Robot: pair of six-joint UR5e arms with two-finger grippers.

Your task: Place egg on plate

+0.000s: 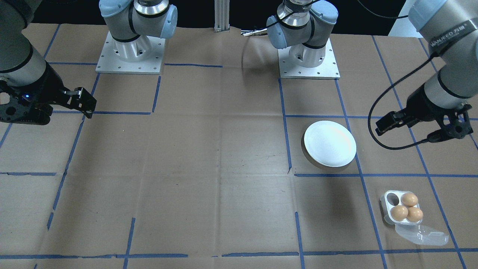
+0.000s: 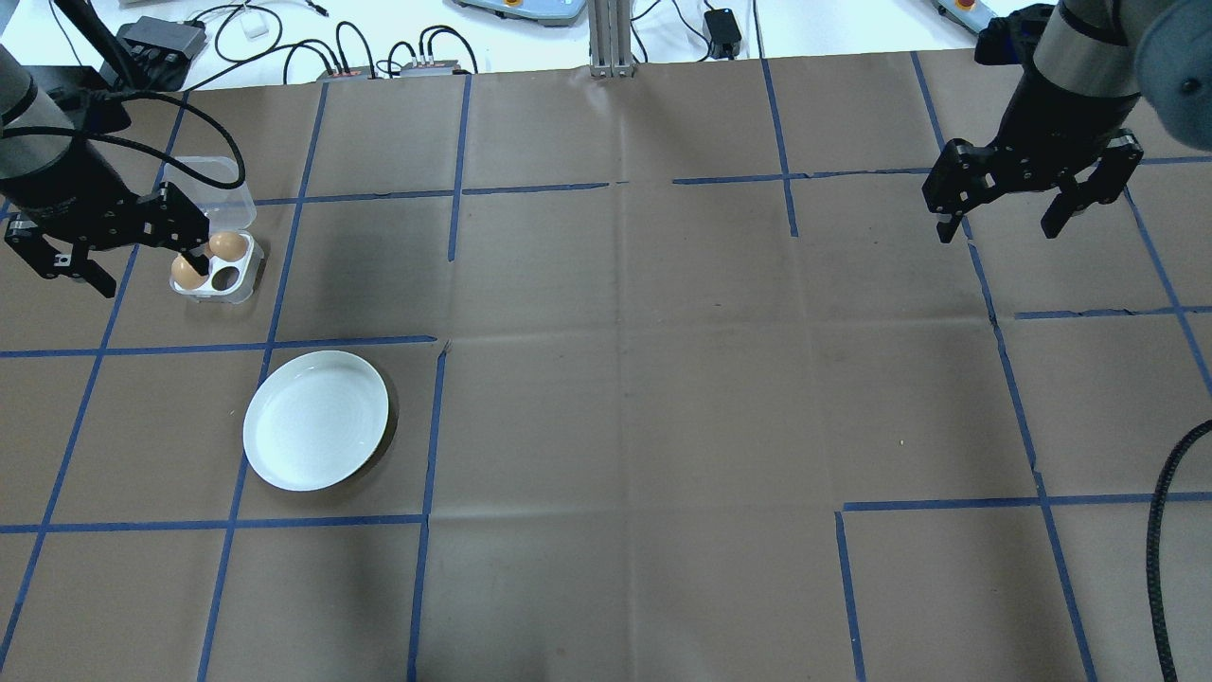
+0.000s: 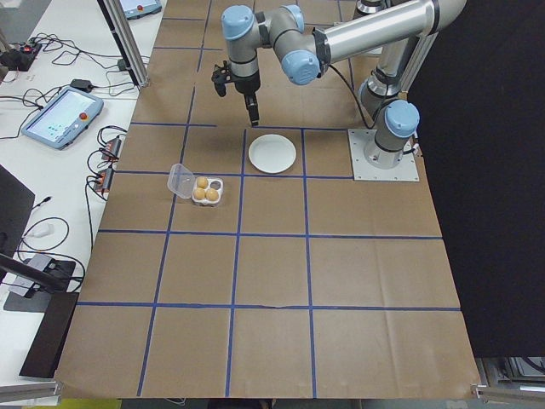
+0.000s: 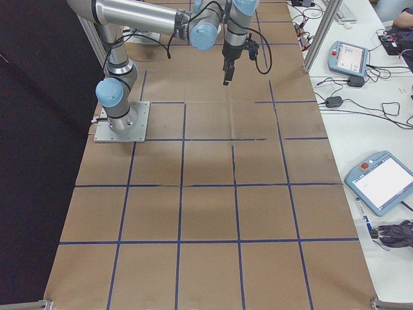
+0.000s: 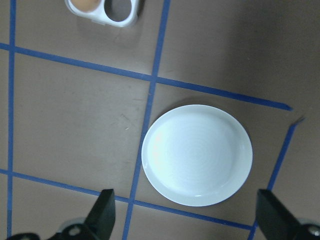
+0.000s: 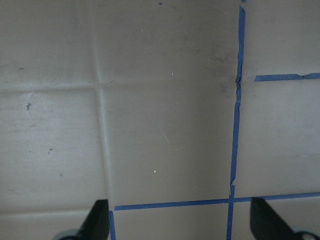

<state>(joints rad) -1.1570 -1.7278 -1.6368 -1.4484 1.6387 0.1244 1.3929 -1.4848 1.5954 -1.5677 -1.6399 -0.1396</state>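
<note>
Overhead exterior: my left end effector point(image 2: 133, 251) open, empty, w/ plate point(image 2: 315, 420) bare nearby, egg box point(image 2: 216, 269) lid open for pick; right end effector point(image 2: 1027, 204) open, parked far right.

Partly legible white lettering on left arm point(image 1: 444, 28) forearm; wording unreadable.

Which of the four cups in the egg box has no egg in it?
In the egg box, the empty cup is the one nearest the plate; the other three cups each hold a brown egg.

Four fixed views, two wrist close-ups
</note>
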